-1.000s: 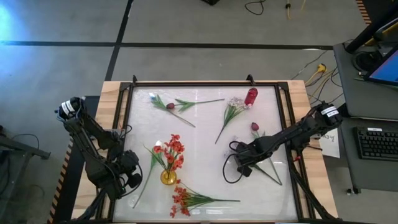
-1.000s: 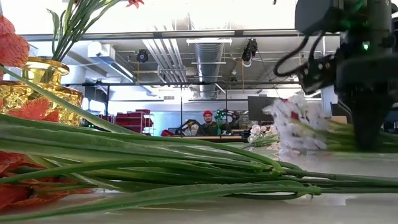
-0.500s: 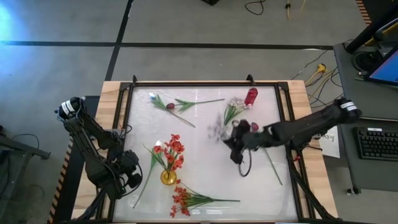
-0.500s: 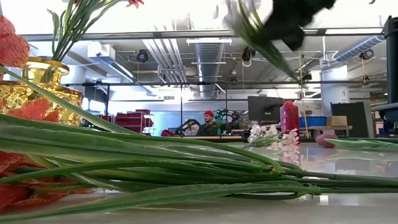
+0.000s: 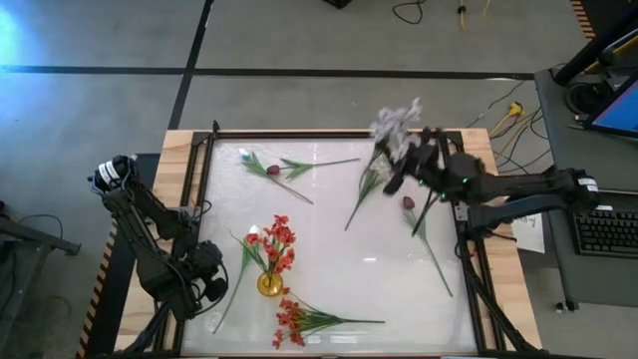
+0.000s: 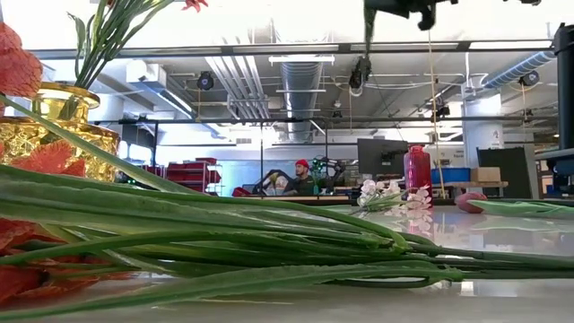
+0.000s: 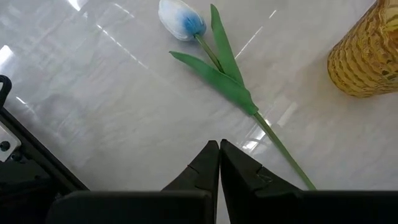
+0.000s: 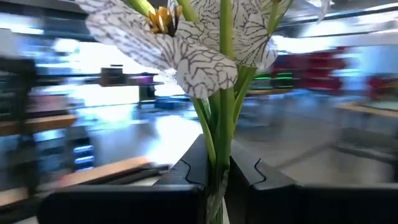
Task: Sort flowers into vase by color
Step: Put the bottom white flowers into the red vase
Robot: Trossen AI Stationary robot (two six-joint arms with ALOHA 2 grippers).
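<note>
- The left gripper [image 5: 206,274] waits low at the table's left edge, its dark fingers [image 7: 219,163] pressed together on nothing; just ahead of it lies a white tulip bud with a blue tinge on a green stem [image 7: 181,18], the bud pointing away from the gripper and the stem running back toward the gripper, beside the yellow ribbed glass vase [image 5: 269,283].
- That vase already holds a red-orange blossom spray [image 5: 280,239]; a second red-orange spray on long green leaves [image 5: 292,321] lies flat just beside it at the near edge, blossoms to the left, stem to the right.
- A dark maroon tulip bud with green leaves [image 5: 272,170] lies at the far left of the white table [image 5: 329,261], well apart from the vase.
- The white, dark-veined fabric blossom spray on green stems [image 5: 397,122] is off the table, raised above the far right edge.
- The right gripper [image 5: 419,165] is clenched on its bundled stems just below the blossoms, seen in the right wrist view [image 8: 219,165].
- Its long axis runs from the fingers outward, blossoms leading past the far rim.
- It likely handles light and springy: thin stems, floppy petals, top-heavy; a grip on the stems, never the blossoms, should be safest, and the head may sway.
- A red bottle-shaped vase [image 6: 415,175] stands at the far right.
</note>
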